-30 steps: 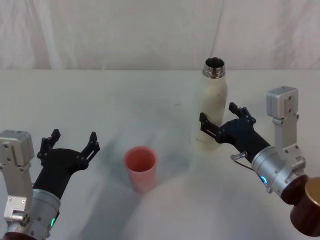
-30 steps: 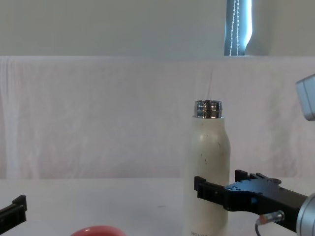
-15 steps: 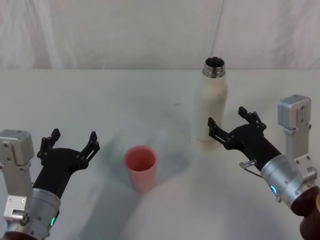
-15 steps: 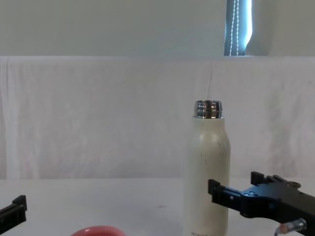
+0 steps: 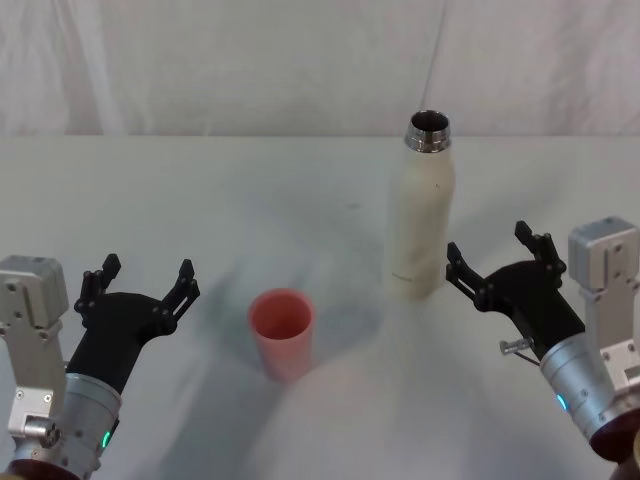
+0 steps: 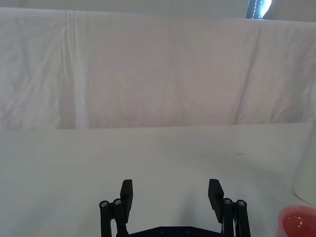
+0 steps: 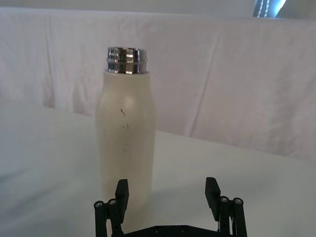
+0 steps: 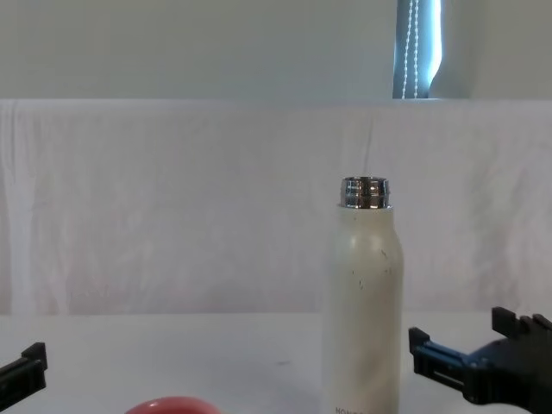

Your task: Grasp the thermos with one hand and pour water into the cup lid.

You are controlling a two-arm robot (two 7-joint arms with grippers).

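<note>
The cream-white thermos (image 5: 422,215) stands upright and uncapped on the table, right of centre, its chrome neck on top; it also appears in the right wrist view (image 7: 126,133) and the chest view (image 8: 362,302). A pink cup lid (image 5: 282,335) stands mouth up to its left and nearer to me, also showing as a pink rim (image 6: 297,222) (image 8: 172,404). My right gripper (image 5: 487,245) is open just right of the thermos, apart from it, with nothing between its fingers (image 7: 167,190). My left gripper (image 5: 148,270) (image 6: 171,187) is open and empty left of the cup lid.
The table (image 5: 200,200) is covered with a white cloth, and a white cloth backdrop (image 5: 250,70) hangs along its far edge.
My right gripper has drawn back from the thermos, moving right and toward me; its fingers no longer flank the bottle. The thermos, cup lid and left arm have stayed put.
</note>
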